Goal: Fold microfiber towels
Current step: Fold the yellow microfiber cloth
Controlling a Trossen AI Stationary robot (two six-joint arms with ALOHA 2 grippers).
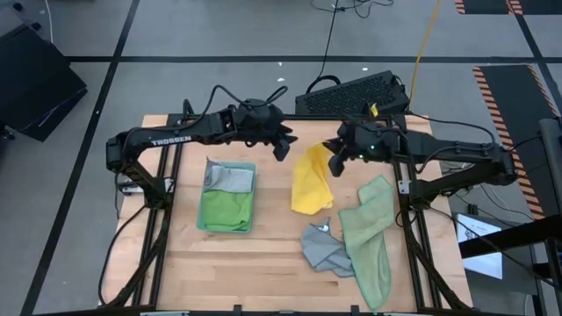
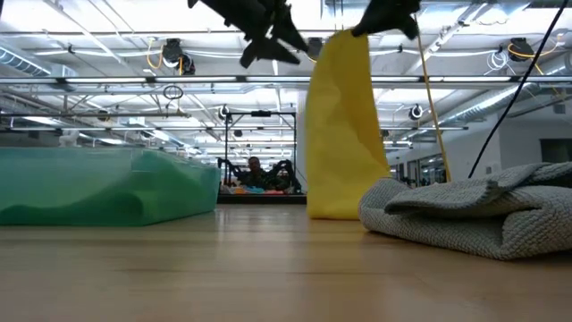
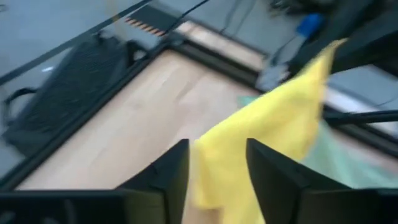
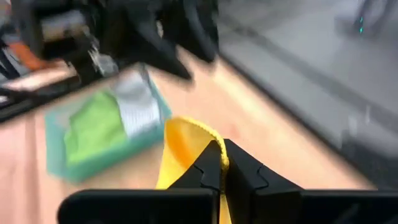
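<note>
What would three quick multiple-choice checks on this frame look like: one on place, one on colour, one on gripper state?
1. Where is the stack of folded towels?
A. in the teal tray
B. on the keyboard
C. on the floor

2. What colour is the hanging towel?
A. red
B. yellow
C. black

3. The right gripper is:
A. wide open, empty
B. out of view
C. shut on the yellow towel

Answers:
1 A: the folded towels lie inside the teal tray on the table's left.
2 B: the yellow towel hangs above the table.
3 C: the right gripper pinches its top edge; the left gripper stands open beside it.
</note>
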